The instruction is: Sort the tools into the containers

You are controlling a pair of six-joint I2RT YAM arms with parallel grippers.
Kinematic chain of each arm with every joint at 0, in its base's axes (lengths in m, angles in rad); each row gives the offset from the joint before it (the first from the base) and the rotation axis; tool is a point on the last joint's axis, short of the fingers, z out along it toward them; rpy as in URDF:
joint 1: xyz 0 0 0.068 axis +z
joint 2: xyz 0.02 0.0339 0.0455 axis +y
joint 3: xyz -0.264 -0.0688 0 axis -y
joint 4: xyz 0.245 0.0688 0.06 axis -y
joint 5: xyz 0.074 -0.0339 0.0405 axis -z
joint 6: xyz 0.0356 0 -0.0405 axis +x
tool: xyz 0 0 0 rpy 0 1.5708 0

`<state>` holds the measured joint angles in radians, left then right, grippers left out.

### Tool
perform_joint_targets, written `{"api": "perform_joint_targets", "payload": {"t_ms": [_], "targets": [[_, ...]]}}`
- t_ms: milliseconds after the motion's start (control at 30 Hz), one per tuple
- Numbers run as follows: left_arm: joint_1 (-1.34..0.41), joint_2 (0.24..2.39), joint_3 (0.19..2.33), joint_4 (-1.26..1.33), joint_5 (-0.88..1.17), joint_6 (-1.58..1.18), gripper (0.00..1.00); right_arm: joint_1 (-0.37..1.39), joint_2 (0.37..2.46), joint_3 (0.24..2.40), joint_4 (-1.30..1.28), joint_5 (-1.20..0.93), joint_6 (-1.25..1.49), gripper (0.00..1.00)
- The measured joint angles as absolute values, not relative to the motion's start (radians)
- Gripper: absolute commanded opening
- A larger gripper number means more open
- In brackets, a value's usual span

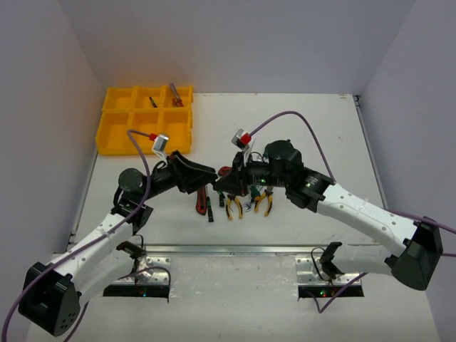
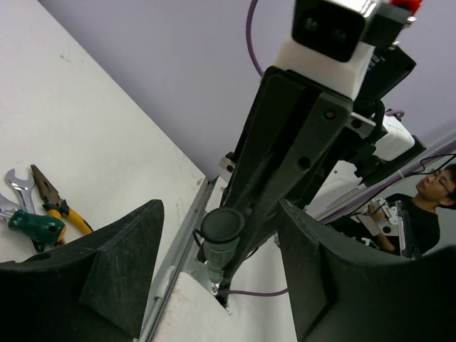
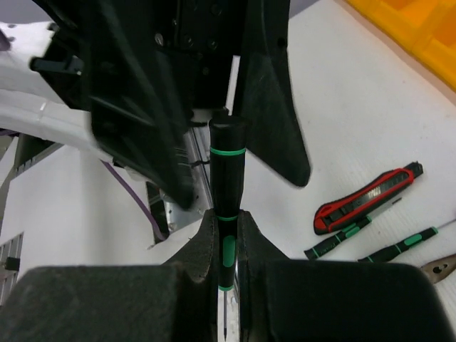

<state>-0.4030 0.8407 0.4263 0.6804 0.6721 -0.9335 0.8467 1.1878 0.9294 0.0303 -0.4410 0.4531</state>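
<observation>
My right gripper [image 3: 228, 222] is shut on a black screwdriver with green bands [image 3: 228, 164] and holds it above the table, handle end pointing at the left gripper. My left gripper [image 2: 222, 278] is open, its two fingers [image 2: 117, 271] on either side of that screwdriver's handle end [image 2: 222, 231] without touching it. In the top view both grippers meet at mid-table, left [image 1: 206, 174] and right [image 1: 225, 182]. The yellow tray [image 1: 114, 135] stands at the far left, with a red-handled tool [image 1: 175, 95] and a small screwdriver [image 1: 152, 102] in its back compartments.
Below the grippers lie a red-black utility knife [image 1: 201, 201], a dark screwdriver [image 1: 211, 207] and yellow-handled pliers [image 1: 234, 206]. The right wrist view shows the knife [image 3: 367, 199] and two green-banded screwdrivers [image 3: 342, 239]. The left wrist view shows a green-handled screwdriver [image 2: 35, 226] and a wrench [image 2: 18, 182].
</observation>
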Motion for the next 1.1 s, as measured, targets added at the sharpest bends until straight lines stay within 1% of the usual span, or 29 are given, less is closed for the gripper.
{"api": "perform_joint_targets", "payload": {"t_ms": [33,100,133,167,200,233,267,300,333,367,400,533,633,733,833,900,1000,1033,1100], "targets": [[-0.419,0.852,0.427,0.682,0.666,-0.93,0.43,0.846,1.181,0.929,0.037,-0.445,0.455,0.0],[-0.449,0.877,0.439,0.687,0.651,-0.926,0.15,0.847,1.166,0.926,0.047,-0.448,0.457,0.0],[-0.461,0.888,0.448,0.692,0.645,-0.923,0.05,0.847,1.16,0.924,0.048,-0.447,0.459,0.0],[-0.469,0.894,0.455,0.696,0.642,-0.916,0.0,0.845,1.156,0.92,0.048,-0.443,0.462,0.0],[-0.474,0.896,0.461,0.698,0.637,-0.905,0.0,0.843,1.154,0.916,0.052,-0.441,0.468,0.0],[-0.477,0.899,0.463,0.697,0.631,-0.903,0.0,0.84,1.153,0.915,0.055,-0.436,0.47,0.06],[-0.478,0.901,0.465,0.692,0.623,-0.897,0.0,0.84,1.153,0.912,0.058,-0.43,0.471,0.4],[-0.479,0.902,0.469,0.68,0.616,-0.892,0.0,0.84,1.153,0.91,0.061,-0.425,0.471,0.67],[-0.48,0.902,0.474,0.662,0.603,-0.885,0.0,0.84,1.152,0.905,0.065,-0.419,0.472,0.86],[-0.48,0.901,0.481,0.638,0.582,-0.876,0.0,0.84,1.151,0.9,0.068,-0.41,0.472,0.96],[-0.482,0.901,0.496,0.601,0.549,-0.864,0.0,0.84,1.147,0.893,0.067,-0.397,0.467,0.99],[-0.484,0.915,0.641,0.368,0.365,-0.79,0.0,0.842,1.104,0.85,0.037,-0.308,0.467,0.99],[-0.467,0.981,0.827,0.149,0.144,-0.733,0.0,0.844,1.037,0.828,-0.047,-0.144,0.475,0.99],[-0.413,1.148,1.067,-0.01,-0.102,-0.669,0.0,0.845,0.941,0.799,-0.124,0.007,0.487,0.99],[-0.321,1.364,1.324,-0.161,-0.318,-0.614,0.0,0.844,0.862,0.776,-0.175,0.096,0.491,0.99],[-0.225,1.527,1.485,-0.229,-0.393,-0.588,0.0,0.844,0.843,0.773,-0.2,0.113,0.491,0.99],[-0.095,1.756,1.712,-0.333,-0.452,-0.552,0.0,0.844,0.84,0.77,-0.245,0.124,0.485,0.99],[-0.056,1.844,1.806,-0.348,-0.462,-0.53,0.0,0.845,0.84,0.769,-0.259,0.124,0.481,0.99],[-0.001,1.966,1.913,-0.332,-0.469,-0.495,0.0,0.845,0.84,0.765,-0.286,0.123,0.474,0.99]]}}
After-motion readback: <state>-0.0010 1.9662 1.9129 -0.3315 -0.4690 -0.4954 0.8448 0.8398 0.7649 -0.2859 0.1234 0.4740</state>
